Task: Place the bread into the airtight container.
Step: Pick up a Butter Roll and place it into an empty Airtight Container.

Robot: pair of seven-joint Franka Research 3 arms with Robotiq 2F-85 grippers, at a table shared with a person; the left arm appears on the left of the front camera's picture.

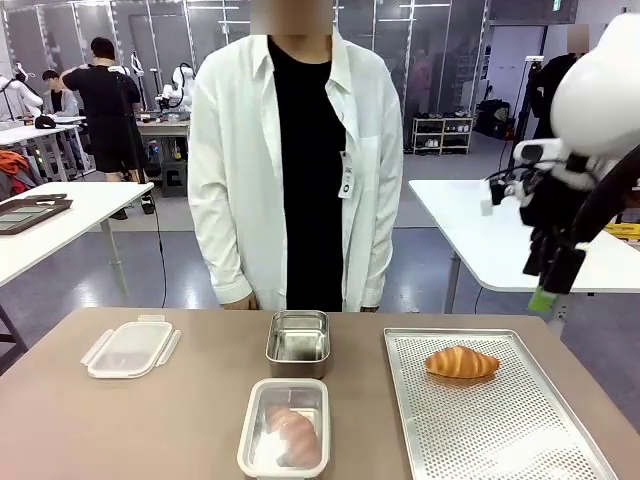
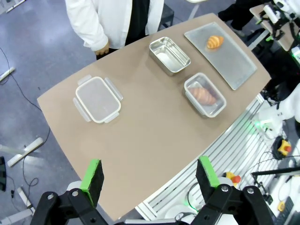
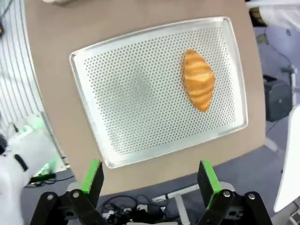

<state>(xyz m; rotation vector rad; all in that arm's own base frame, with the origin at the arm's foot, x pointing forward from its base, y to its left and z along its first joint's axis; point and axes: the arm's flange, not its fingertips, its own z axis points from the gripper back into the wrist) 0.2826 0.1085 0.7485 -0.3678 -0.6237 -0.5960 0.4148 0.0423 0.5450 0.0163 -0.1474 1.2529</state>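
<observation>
Near centre, the clear container (image 1: 288,384) already holds one pastry (image 1: 292,432), so a second may jam against it. The croissant (image 1: 461,362) lies on the far part of the right-hand tray (image 1: 480,430); being flaky, it could crush. The left pincer (image 2: 150,171) and right pincer (image 3: 150,171) hang wide and empty above the worktop (image 1: 150,420).

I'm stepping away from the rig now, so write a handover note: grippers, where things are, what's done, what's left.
Left gripper: jaws open, empty, high above the table.
Right gripper: jaws open, empty, over the perforated tray.
One croissant lies on the tray; another bread already lies in the clear plastic container at the near edge.
Steel container behind it is empty; clip lid lies apart at the left.
Left: probably move the tray croissant into the clear container.
</observation>
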